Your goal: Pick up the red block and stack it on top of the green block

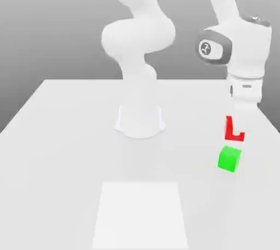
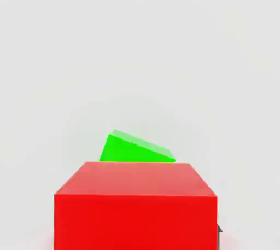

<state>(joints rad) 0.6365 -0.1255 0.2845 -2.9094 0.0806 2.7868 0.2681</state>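
The gripper (image 1: pixel 236 129) pinches the red block (image 1: pixel 228 129) above the green block (image 1: pixel 228 158), presumably ready for stacking.

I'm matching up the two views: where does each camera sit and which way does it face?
Exterior view: off the arm, looking across the table toward the robot's base; the arm and gripper show.
Hand view: on the hand, facing past the gripped red block toward the tabletop.
Shared: red block, green block, table.
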